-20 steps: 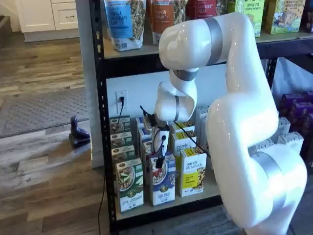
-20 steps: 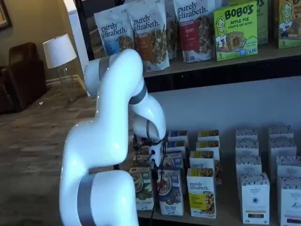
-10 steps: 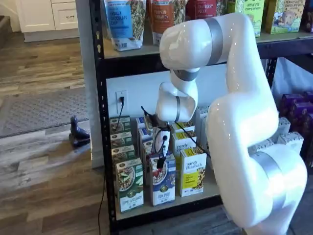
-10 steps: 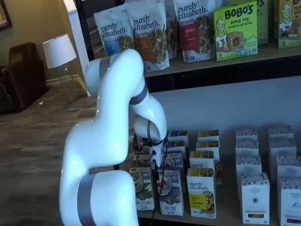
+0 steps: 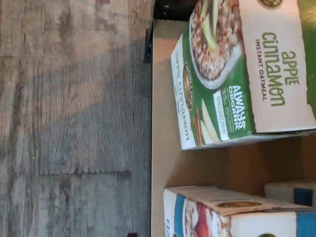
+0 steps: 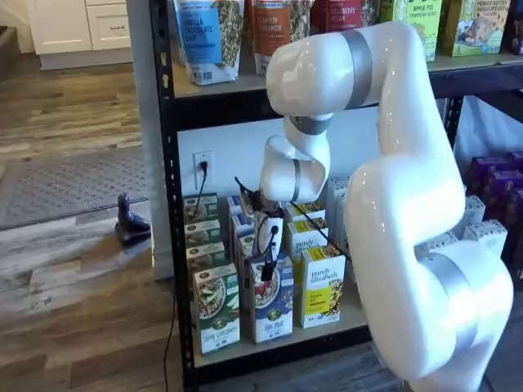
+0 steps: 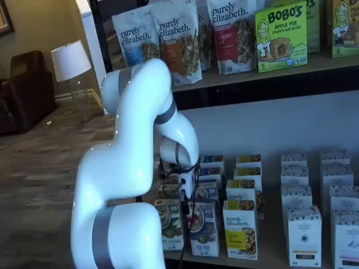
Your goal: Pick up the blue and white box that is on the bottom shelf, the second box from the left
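change: since a second ago the blue and white box (image 6: 272,300) looks unchanged | gripper (image 6: 267,268) at its top, clasp cannot be told (fingers too small) | bottom shelf (image 6: 327,324) holds it between green-and-white carton (image 6: 216,308) and yellow-and-white carton (image 6: 322,287).

Soft, even indoor light in both shelf views, slightly grainy and low on detail. White arm (image 6: 409,204) shows mild sheen, no harsh glare. Space under the upper deck is dim. Wrist view turned sideways, sharp on the green-and-white carton (image 5: 237,74); broad soft shadow across the wood floor (image 5: 74,98); shelf board (image 5: 163,163) evenly lit.
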{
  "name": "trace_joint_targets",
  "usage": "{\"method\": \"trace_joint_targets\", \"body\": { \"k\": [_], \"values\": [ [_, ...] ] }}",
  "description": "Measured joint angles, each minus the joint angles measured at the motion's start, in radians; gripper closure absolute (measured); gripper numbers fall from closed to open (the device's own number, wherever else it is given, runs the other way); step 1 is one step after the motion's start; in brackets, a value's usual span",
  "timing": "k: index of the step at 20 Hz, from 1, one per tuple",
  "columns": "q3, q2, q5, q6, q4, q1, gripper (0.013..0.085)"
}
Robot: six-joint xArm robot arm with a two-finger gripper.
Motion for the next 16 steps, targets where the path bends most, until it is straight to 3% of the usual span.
{"method": "trace_joint_targets", "body": {
  "k": [16],
  "values": [
    [0.025, -0.005, -0.025, 0.018, -0.015, 0.008, 0.013]
  ]
}}
